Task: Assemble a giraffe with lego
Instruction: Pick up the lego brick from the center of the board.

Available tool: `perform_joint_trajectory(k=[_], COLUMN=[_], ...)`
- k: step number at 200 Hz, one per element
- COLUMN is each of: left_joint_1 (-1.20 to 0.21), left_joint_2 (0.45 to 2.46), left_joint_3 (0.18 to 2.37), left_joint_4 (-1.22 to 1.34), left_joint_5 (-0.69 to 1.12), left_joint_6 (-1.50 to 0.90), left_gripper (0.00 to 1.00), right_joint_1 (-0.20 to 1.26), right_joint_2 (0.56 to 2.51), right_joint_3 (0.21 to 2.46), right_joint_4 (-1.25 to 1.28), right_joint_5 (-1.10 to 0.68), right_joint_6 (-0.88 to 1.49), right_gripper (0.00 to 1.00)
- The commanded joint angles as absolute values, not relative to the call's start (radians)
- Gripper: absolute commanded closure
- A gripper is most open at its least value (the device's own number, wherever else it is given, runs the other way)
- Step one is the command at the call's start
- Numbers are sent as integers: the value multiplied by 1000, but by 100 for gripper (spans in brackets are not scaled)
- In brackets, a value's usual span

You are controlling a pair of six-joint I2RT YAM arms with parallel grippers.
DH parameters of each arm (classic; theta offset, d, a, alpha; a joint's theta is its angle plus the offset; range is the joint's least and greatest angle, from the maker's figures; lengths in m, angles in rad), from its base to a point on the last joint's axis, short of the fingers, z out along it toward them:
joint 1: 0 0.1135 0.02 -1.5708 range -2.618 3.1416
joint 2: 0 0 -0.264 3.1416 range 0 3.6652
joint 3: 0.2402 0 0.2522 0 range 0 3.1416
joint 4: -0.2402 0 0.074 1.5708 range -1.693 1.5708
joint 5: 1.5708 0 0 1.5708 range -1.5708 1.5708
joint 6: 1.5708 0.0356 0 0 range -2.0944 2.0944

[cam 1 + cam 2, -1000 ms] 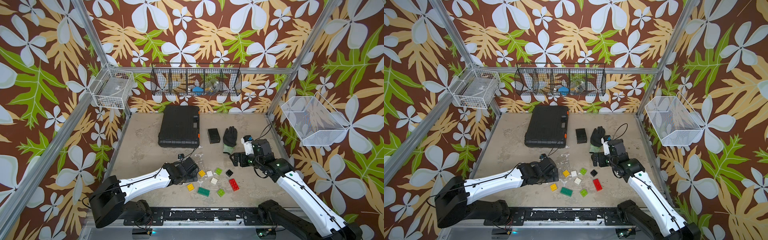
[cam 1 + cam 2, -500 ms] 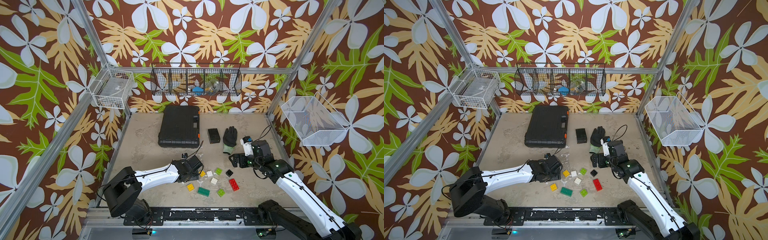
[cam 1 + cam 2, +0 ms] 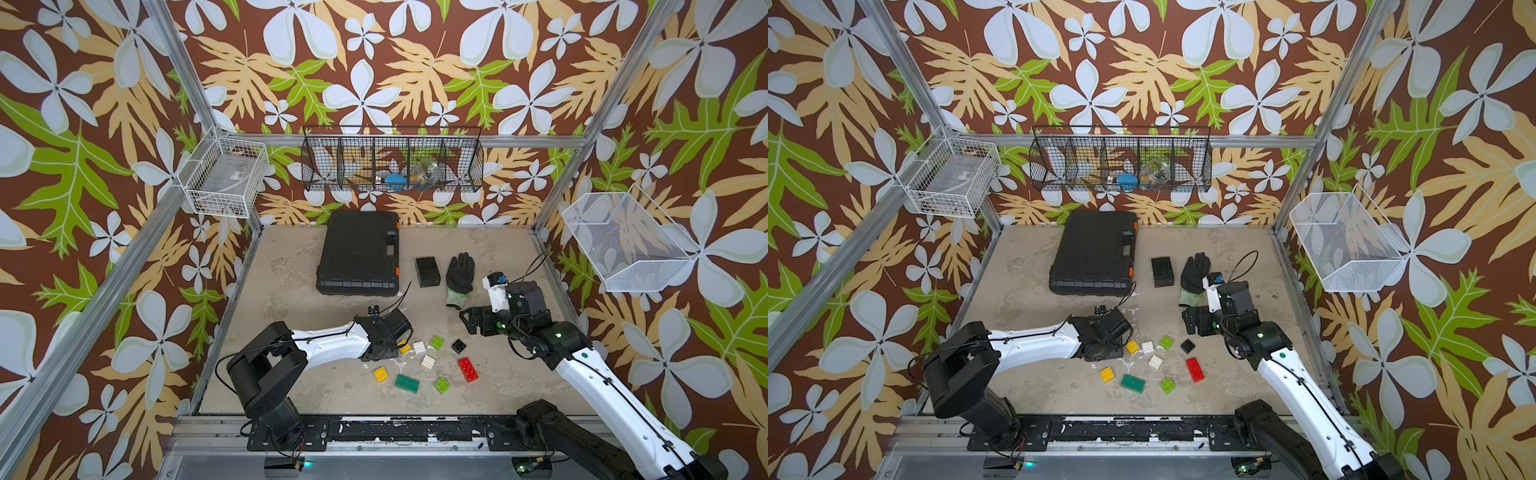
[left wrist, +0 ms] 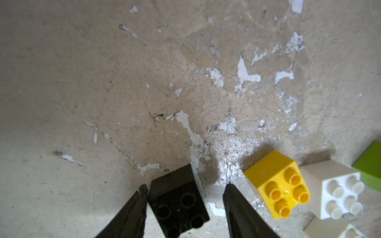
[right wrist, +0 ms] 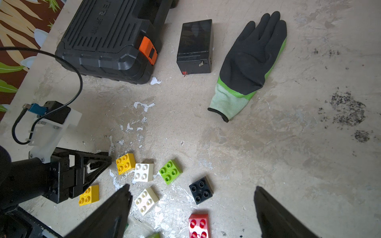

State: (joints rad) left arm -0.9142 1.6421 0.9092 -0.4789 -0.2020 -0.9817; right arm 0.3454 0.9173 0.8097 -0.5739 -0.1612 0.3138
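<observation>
In a top view, the loose lego bricks (image 3: 428,360) were located at 3 o'clock of the left gripper (image 3: 397,348) and 7 o'clock of the right gripper (image 3: 465,322). In the left wrist view, a black brick (image 4: 178,204) was bracketed by half-open jaws, with one finger (image 4: 134,210) touching it. In the right wrist view, the jaws were spread wide and held nothing.

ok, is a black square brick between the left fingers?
Yes, the left wrist view shows the black square studded brick sitting between the fingers of the left gripper.

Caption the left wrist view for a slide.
Left tool open astride a black brick on the scuffed table, a yellow brick and a white brick beside it.
</observation>
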Motion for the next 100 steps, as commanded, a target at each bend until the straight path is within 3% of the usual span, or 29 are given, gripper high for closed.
perform_joint_trajectory(k=[1,19,57,100], left_joint_1=[-912,-911,-910,-912], left_joint_2=[1651,1665,1670,1622], left_joint_3=[919,930,927,931], left_joint_4=[-488,-497,-513,-578], left_joint_5=[-215,-212,-217,-251], left_joint_6=[-989,-988,-991,-987], left_gripper=[43,52,62,92], right_joint_1=[344,343,342,342], right_joint_2=[913,908,905,902], right_joint_3=[809,807,804,801], right_joint_4=[-553,-554,-548,-542], right_joint_5=[-176,-178,-178,-181], right_joint_6=[308,303,301,302], right_gripper=[7,10,14,15])
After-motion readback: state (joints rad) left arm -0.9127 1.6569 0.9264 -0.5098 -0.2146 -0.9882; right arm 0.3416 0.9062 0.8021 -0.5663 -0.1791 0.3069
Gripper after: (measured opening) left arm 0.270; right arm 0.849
